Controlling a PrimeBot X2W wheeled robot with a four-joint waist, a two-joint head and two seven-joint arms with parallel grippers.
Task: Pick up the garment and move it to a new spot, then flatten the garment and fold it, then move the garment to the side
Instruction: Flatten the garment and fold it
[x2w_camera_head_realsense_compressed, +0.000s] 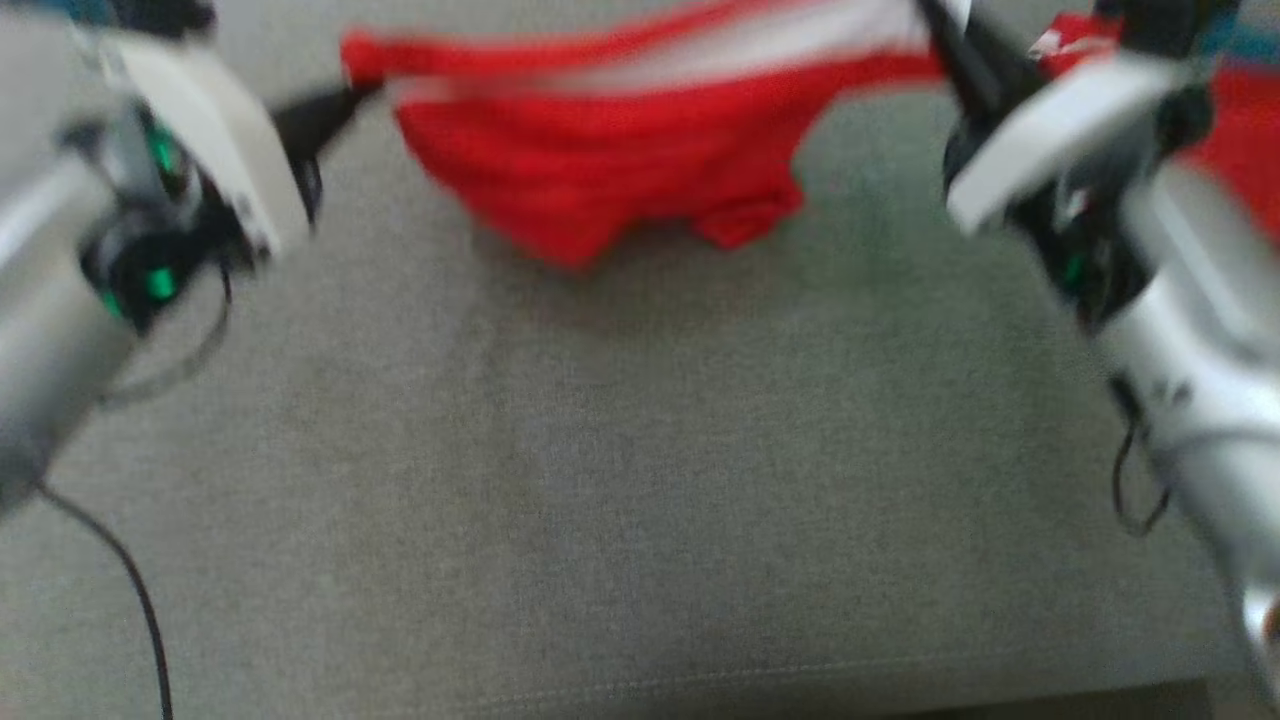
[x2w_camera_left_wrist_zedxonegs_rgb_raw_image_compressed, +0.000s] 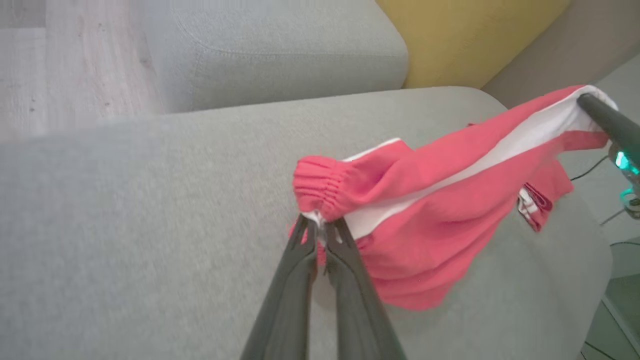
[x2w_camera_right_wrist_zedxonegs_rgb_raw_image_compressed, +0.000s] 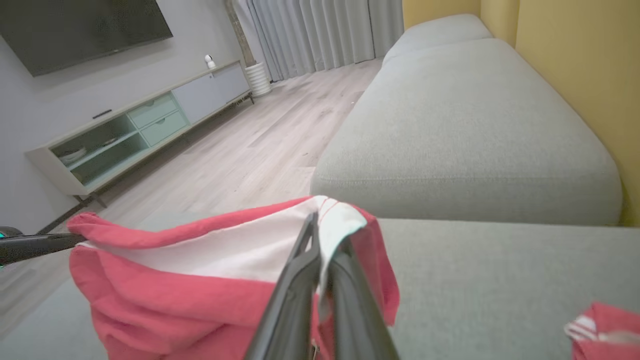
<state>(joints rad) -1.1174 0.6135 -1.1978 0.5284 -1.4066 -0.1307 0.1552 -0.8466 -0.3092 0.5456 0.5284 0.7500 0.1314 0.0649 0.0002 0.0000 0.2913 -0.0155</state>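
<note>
A big grey sofa (x2w_camera_head_realsense_compressed: 640, 480) is lying under everything. A red garment (x2w_camera_head_realsense_compressed: 600, 170) with a white stripe is hanging over the far part of the sofa seat. It is stretching between the two arms, and its middle is sagging down close to the cushion. I cannot tell if it is touching the cushion. The left fingers (x2w_camera_left_wrist_zedxonegs_rgb_raw_image_compressed: 295, 280) are pinching together on the gathered cuff at the garment's left end. The right fingers (x2w_camera_right_wrist_zedxonegs_rgb_raw_image_compressed: 295, 300) are squeezing together on the white edge at its other end. A small red and white cloth (x2w_camera_right_wrist_zedxonegs_rgb_raw_image_compressed: 605, 325) is lying on the sofa beside the right arm, apart from the garment.
</note>
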